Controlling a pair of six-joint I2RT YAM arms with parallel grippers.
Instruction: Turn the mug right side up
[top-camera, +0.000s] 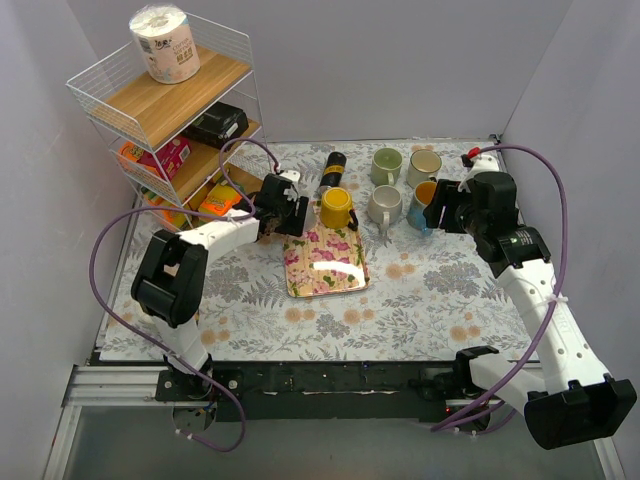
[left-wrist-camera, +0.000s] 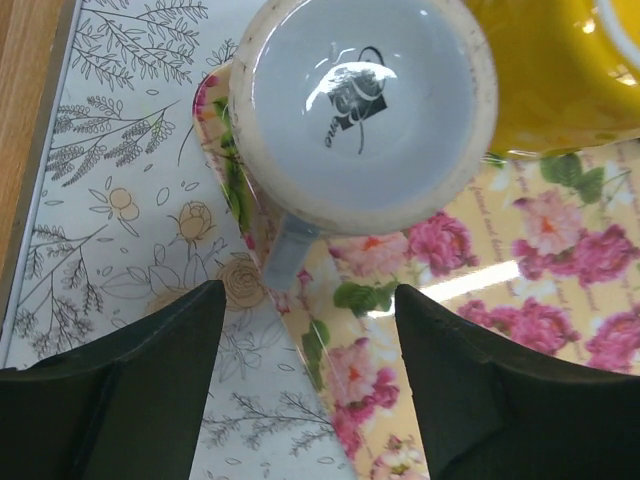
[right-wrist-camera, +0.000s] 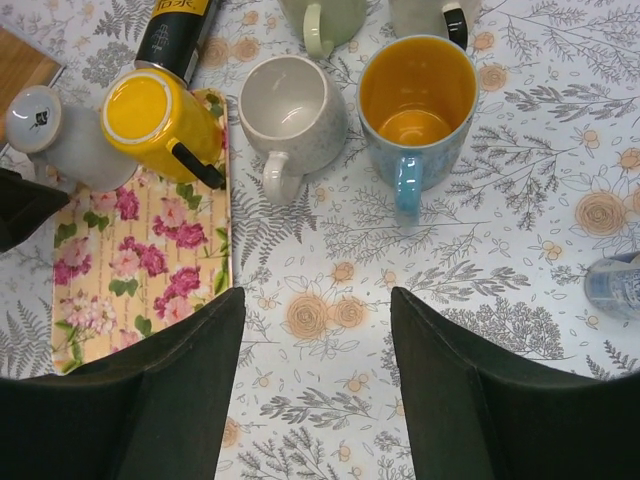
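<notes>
The white mug (left-wrist-camera: 365, 100) stands base-up on the tray (left-wrist-camera: 470, 250) corner, directly ahead of the left claw (left-wrist-camera: 305, 300). Its handle (left-wrist-camera: 285, 255) points back toward the spread, empty fingers. The right claw (right-wrist-camera: 315, 300), also spread, hangs well apart. The overhead view hides the mug. Contact with the yellow mug (left-wrist-camera: 560, 70) beside it cannot be judged.

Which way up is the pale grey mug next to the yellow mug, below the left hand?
Upside down: the pale grey ceramic mug has its flat base, with a dark printed mark, facing up in the left wrist view.
</notes>
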